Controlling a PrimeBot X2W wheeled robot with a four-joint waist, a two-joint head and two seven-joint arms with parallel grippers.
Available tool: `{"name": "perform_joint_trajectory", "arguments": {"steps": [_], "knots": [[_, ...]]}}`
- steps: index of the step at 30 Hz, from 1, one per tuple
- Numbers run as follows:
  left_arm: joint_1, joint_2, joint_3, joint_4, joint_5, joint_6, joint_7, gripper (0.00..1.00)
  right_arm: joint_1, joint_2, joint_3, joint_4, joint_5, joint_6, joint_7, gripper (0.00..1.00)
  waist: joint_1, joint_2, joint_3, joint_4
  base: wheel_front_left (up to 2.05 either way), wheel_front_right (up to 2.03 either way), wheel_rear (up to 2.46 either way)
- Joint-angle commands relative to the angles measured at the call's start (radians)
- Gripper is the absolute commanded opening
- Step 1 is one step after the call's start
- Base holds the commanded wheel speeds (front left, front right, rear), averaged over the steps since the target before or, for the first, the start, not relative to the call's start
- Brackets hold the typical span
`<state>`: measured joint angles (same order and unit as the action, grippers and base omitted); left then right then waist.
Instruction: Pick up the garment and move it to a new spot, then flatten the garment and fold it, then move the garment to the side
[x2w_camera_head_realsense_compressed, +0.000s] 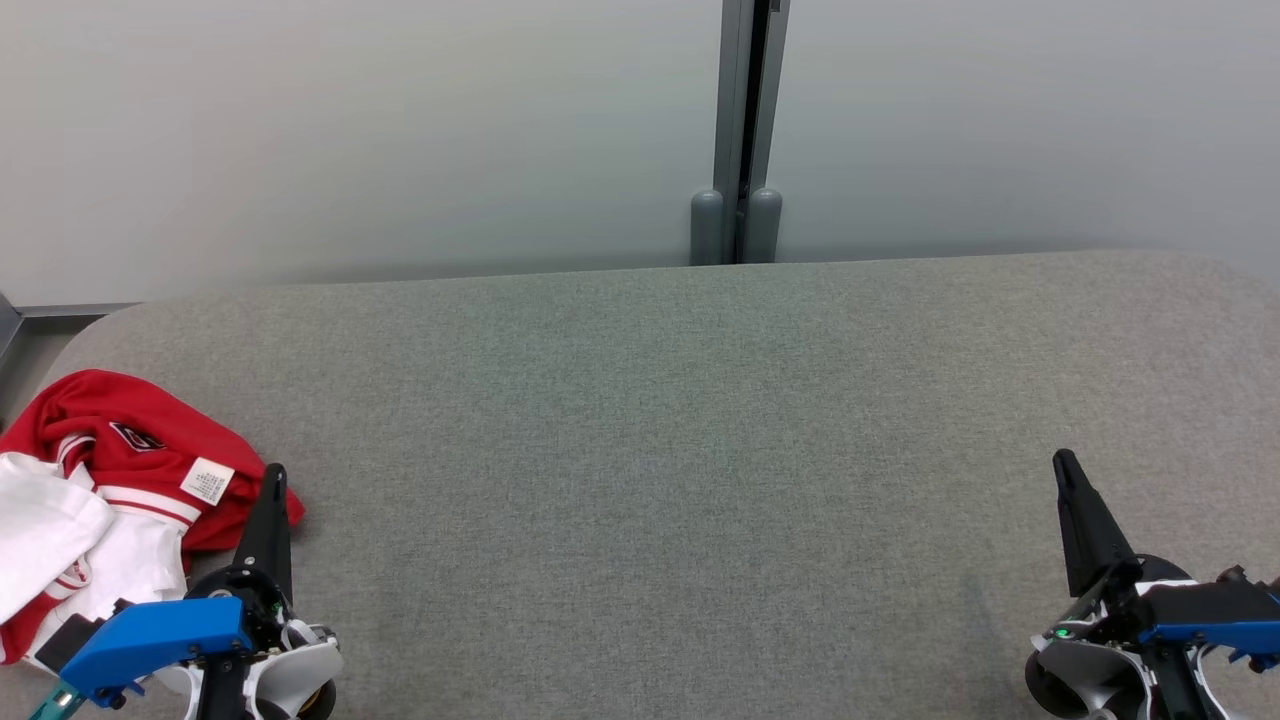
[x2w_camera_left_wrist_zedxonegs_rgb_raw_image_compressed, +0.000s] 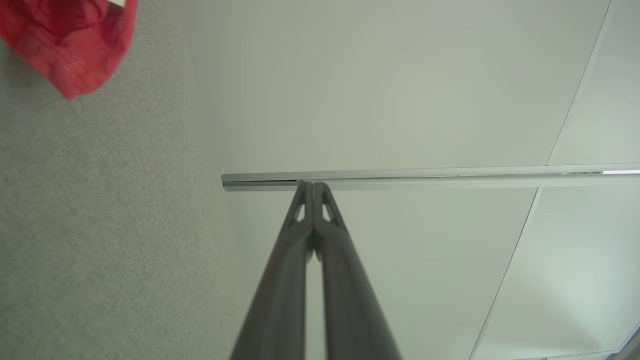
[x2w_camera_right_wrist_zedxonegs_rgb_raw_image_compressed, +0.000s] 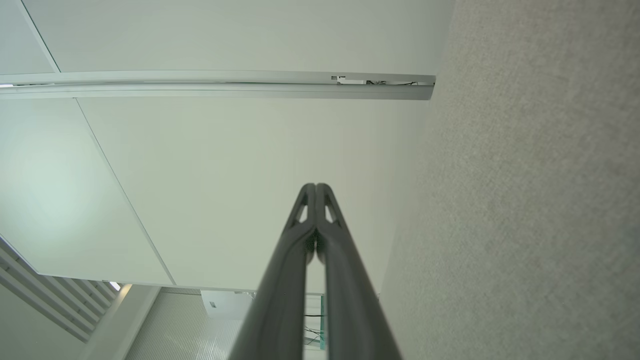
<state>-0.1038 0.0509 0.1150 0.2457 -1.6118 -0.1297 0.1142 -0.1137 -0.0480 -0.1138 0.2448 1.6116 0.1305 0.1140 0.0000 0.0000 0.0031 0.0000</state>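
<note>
A crumpled red and white garment (x2w_camera_head_realsense_compressed: 110, 480) with a white label lies at the left edge of the grey felt table (x2w_camera_head_realsense_compressed: 660, 450). Its red hem (x2w_camera_left_wrist_zedxonegs_rgb_raw_image_compressed: 75, 45) shows at the top left of the left wrist view. My left gripper (x2w_camera_head_realsense_compressed: 274, 478) sits at the lower left, just right of the garment, fingers pressed together with nothing between them (x2w_camera_left_wrist_zedxonegs_rgb_raw_image_compressed: 313, 187). My right gripper (x2w_camera_head_realsense_compressed: 1064, 465) rests at the lower right, far from the garment, fingertips together and holding nothing (x2w_camera_right_wrist_zedxonegs_rgb_raw_image_compressed: 316, 189).
A pale wall stands behind the table's far edge, with a grey vertical post (x2w_camera_head_realsense_compressed: 742, 130) at its middle. The table's left end is rounded, with a metal ledge (x2w_camera_head_realsense_compressed: 60, 312) beyond it.
</note>
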Motion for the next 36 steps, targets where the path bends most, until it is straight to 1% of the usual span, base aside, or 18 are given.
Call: {"name": "perform_joint_trajectory", "arguments": {"steps": [1, 36], "knots": [[-0.009, -0.001, 0.002, -0.005, -0.002, -0.004, 0.003, 0.0, 0.011, -0.004, -0.002, -0.004, 0.003, 0.0, 0.004, 0.0, 0.0, 0.0, 0.0, 0.0, 0.0, 0.0, 0.0], [-0.009, -0.001, 0.002, -0.005, -0.002, -0.004, 0.003, 0.0, 0.011, -0.004, -0.002, -0.004, 0.003, 0.0, 0.004, 0.0, 0.0, 0.0, 0.0, 0.0, 0.0, 0.0, 0.0]]}}
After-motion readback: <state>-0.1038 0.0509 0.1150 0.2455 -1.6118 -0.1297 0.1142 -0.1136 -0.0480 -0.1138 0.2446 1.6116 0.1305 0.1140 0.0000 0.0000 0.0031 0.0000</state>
